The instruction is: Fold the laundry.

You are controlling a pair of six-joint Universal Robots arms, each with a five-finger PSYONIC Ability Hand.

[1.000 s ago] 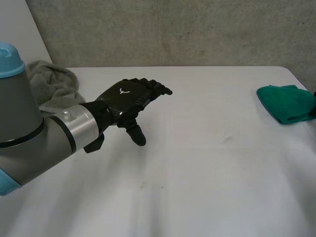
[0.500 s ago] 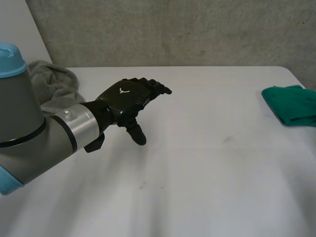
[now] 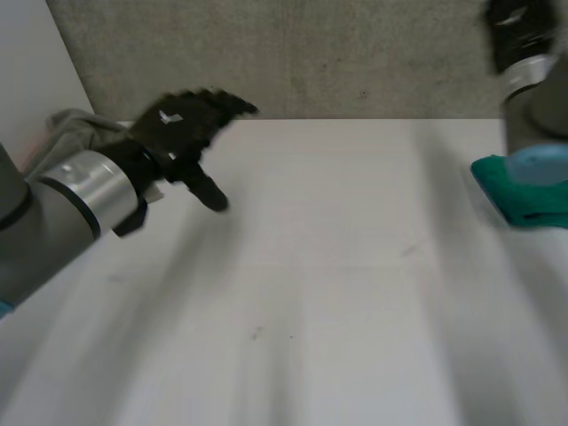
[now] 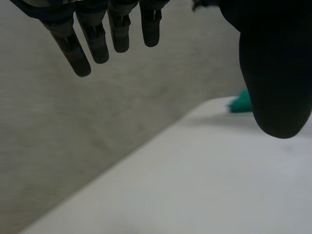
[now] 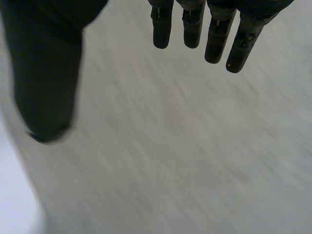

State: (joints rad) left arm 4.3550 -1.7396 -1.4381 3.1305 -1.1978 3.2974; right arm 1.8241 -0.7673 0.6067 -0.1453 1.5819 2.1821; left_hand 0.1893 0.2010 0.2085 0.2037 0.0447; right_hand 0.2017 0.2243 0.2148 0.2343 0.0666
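Currently open and empty on both sides

Up above the far left part of the table: left hand, fingers straight and slightly spread, thumb well apart from them, nothing held. Just behind that hand, at the table's left edge: crumpled grey towel, not touched. Over at the far right: right arm raised, its light-blue cap partly covering the green cloth in the head view. From the right wrist: right hand likewise relaxed, fingers straight, thumb set wide, nothing between, facing the concrete wall. Bunched at the table's right edge, that green cloth, also glimpsed far beyond the left thumb from the left wrist.
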